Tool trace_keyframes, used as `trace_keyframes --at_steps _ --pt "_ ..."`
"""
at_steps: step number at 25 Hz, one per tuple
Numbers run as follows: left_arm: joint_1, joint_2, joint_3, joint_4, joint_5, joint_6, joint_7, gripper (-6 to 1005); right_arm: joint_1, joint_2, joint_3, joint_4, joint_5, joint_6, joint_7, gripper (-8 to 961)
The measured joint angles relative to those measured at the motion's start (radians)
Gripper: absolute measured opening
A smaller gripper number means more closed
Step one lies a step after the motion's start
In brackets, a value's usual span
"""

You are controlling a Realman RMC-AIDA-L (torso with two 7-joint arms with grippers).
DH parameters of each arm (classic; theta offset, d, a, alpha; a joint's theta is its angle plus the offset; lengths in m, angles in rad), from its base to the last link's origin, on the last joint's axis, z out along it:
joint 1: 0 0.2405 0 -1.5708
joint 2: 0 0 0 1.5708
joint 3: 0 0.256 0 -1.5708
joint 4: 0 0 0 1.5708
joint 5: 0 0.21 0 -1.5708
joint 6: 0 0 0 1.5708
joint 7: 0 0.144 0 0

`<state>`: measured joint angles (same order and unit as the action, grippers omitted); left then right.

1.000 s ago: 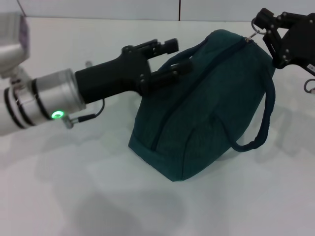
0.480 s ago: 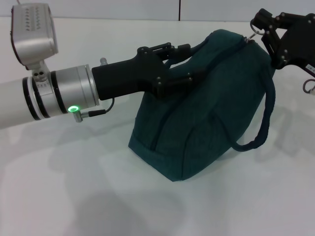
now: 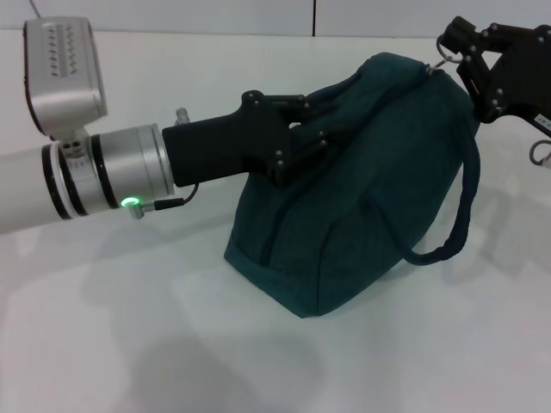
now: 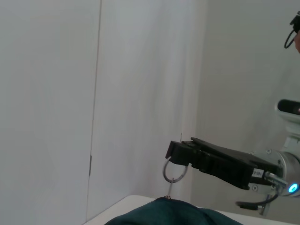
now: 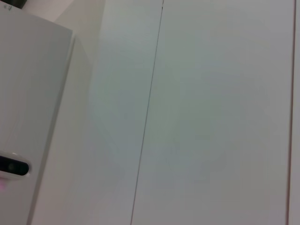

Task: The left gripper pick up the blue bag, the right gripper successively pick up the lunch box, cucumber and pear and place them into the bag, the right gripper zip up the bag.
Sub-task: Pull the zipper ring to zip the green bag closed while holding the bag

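We read no writing. The soft teal bag (image 3: 362, 189) sits zipped on the white table (image 3: 129, 344); our left gripper (image 3: 314, 129) is closing over its top, our right gripper (image 3: 456, 47) pinches the silver ring (image 4: 174, 172).

I see the blue bag (image 3: 362, 198), dark teal soft fabric, sitting on the white tabletop (image 3: 129, 344) and leaning over, its top bulging toward the far right. Its zipper looks closed along the top seam, with the silver ring pull (image 4: 174, 171) standing up at the far-right end. One loop handle (image 3: 461, 206) hangs down its right side.
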<state>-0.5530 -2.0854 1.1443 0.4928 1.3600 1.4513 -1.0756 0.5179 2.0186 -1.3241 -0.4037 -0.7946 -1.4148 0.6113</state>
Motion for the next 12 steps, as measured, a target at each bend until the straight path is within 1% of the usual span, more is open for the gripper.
trace_keyframes --at_steps 1,5,10,12 --pt "0.003 -0.001 0.003 -0.002 0.000 0.000 0.018 454 0.000 0.000 0.000 0.000 0.000 -0.001 0.000 19" --pt "0.009 -0.002 0.003 -0.004 0.000 0.002 0.031 220 0.001 0.001 -0.008 0.000 0.000 -0.005 0.002 19" --pt "0.040 -0.005 0.003 -0.004 -0.029 0.021 0.110 76 0.002 0.002 -0.024 -0.001 0.000 -0.009 0.002 19" --pt "0.053 -0.005 0.004 -0.004 -0.043 0.032 0.134 68 0.003 0.003 -0.025 -0.001 0.000 -0.009 0.007 19"
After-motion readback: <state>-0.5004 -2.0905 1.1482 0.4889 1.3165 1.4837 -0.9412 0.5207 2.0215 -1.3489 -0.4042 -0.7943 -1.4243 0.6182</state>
